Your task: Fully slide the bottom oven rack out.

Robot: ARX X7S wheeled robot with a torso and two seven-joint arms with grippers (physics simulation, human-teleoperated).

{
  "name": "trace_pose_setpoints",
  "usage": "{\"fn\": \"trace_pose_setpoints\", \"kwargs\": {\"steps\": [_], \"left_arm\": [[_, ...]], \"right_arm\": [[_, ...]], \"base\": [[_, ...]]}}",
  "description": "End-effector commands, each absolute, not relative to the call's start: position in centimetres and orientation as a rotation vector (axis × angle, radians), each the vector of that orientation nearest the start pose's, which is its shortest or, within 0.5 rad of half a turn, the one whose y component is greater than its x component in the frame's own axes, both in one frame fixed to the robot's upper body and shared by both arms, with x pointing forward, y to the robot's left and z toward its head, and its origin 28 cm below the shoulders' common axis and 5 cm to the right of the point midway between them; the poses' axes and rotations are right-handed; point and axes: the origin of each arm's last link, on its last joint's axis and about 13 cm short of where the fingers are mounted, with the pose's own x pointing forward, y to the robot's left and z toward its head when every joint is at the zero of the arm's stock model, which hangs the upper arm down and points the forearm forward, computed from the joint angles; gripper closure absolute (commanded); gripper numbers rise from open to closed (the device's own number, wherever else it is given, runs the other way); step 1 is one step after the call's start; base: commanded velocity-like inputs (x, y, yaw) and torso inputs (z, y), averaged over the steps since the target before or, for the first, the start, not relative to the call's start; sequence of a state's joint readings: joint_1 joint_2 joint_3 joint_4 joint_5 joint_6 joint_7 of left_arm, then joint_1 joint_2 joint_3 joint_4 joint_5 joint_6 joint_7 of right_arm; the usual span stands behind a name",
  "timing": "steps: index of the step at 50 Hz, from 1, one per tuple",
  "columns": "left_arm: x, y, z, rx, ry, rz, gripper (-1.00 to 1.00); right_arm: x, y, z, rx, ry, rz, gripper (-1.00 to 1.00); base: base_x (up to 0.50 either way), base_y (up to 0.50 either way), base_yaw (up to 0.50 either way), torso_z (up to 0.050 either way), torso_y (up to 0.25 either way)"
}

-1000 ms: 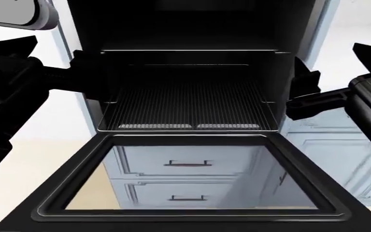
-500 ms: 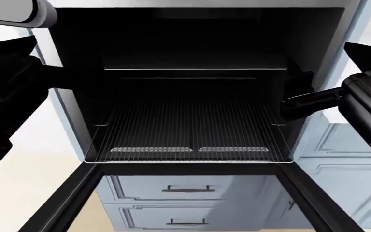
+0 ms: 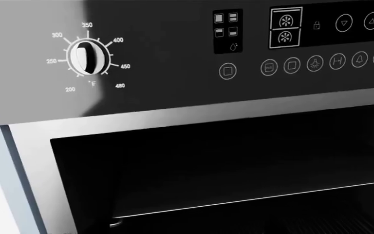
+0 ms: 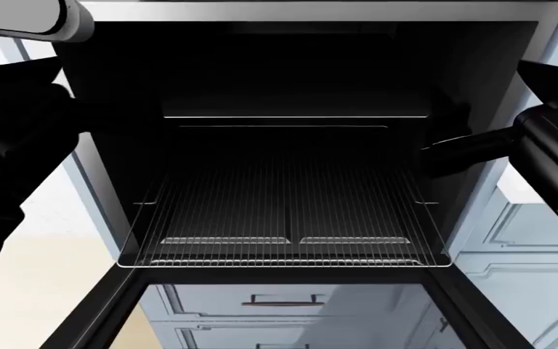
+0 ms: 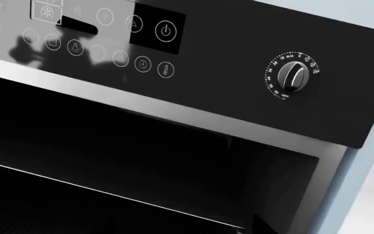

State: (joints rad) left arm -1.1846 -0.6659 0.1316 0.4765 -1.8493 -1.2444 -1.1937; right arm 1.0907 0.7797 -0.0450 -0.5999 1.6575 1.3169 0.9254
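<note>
The oven (image 4: 289,65) stands open, a black cavity set in pale blue cabinetry. The bottom oven rack (image 4: 289,218), a wide silvery wire grid, lies low in the cavity with its front rim (image 4: 289,263) at the cavity's mouth, above the ribbed floor and its two slotted vents. My left arm (image 4: 17,123) reaches toward the cavity's left wall; its gripper is lost against the black. My right gripper (image 4: 446,154) hovers by the right wall, above the rack's right edge and apart from it. Neither wrist view shows jaws.
A thin upper rack wire (image 4: 293,117) spans the cavity higher up. The glass door (image 4: 104,313) hangs open below, with drawers (image 4: 284,299) seen through it. The control panel with a temperature knob (image 3: 86,56) and a timer knob (image 5: 293,76) sits above the cavity.
The head view has moved in and tilted up: the oven looms larger, the rack sits lower in frame, and most of the door has left the bottom. The rack has not visibly slid.
</note>
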Motion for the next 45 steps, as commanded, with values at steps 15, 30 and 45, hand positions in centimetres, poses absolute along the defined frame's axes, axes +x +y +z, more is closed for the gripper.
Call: {"fn": "trace_pose_setpoints", "kwargs": {"steps": [15,30,45], "left_arm": [[20.7,23.8,32.5,0.071,0.048,-0.117,-1.0],[19.1,23.6,33.1,0.039,0.058,-0.138,-1.0],[19.1,23.4,33.3,0.043,0.053,-0.149,-1.0]], "right_arm": [[20.5,-14.4,33.3,-0.191,-0.041,0.162,-1.0],[19.7,-14.3,33.0,-0.182,-0.026,0.169,-1.0],[19.7,-14.3,32.9,-0.187,-0.02,0.169,-1.0]], "base": [[0.0,0.0,0.0,0.0,-0.146],[0.0,0.0,0.0,0.0,-0.164],[0.0,0.0,0.0,0.0,-0.164]]}}
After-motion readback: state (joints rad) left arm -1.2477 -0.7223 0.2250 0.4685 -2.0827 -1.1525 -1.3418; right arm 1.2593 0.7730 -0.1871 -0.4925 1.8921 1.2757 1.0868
